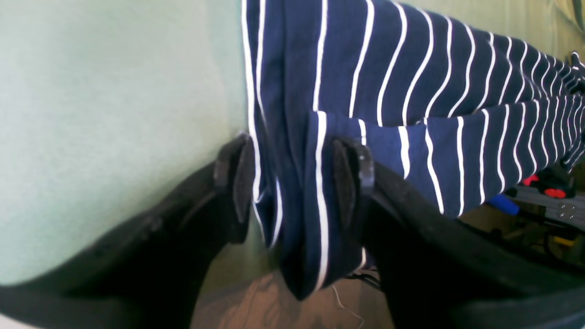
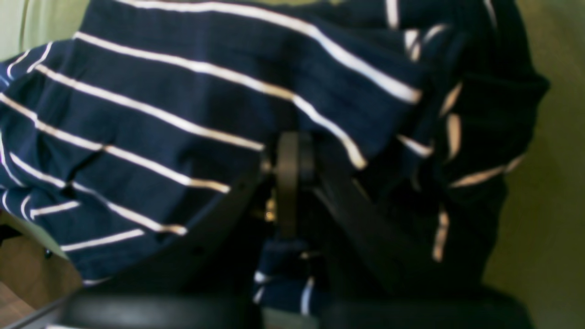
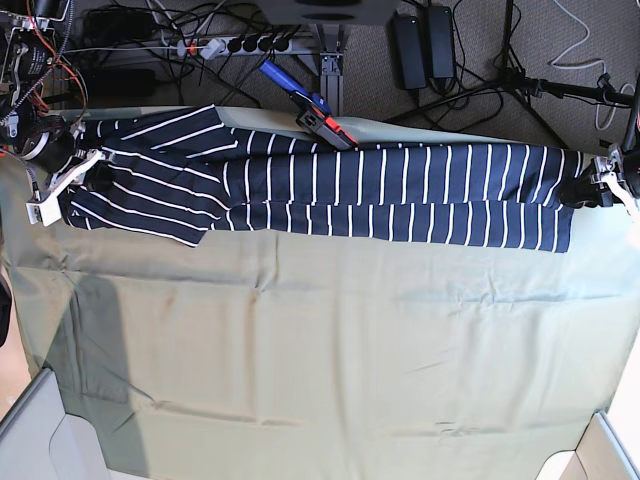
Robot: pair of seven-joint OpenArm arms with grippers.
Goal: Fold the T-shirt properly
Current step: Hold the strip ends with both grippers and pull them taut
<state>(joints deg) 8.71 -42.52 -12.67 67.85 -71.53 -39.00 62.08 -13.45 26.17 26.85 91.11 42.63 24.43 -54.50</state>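
Lying bare across the near stretch of the desk [image 3: 320,380]: only the pale green cloth [image 3: 300,340], with a few shallow creases.

Stretching further back, along the far edge: the T-shirt [image 3: 330,195], already narrowed into a long striped band, running from one side to the other, with the sleeve end bunching and fanning toward the right arm's side.

Closing on the band's end on the far right of the base view: the left gripper [image 1: 297,173], fingers [image 1: 349,183] closing part-way around a thick bundle of folded layers, a tail of fabric hanging below them over the desk edge.

Gripping the opposite, sleeve end: the right gripper [image 2: 292,183], fingers closing tight together with cloth draping over and around them; judging by the fabric tucking in at the pads, holding it, though blur is hiding the exact contact.

Judging the step in hand: holding the lengthwise-folded shirt at the sleeve end and about to grip the other, roughly midway through the task.

Calling next for a crosswise fold: lifting one end and carrying it over toward the other while keeping tension even, minding the loose sleeve so as not to be trapping a wrinkle.
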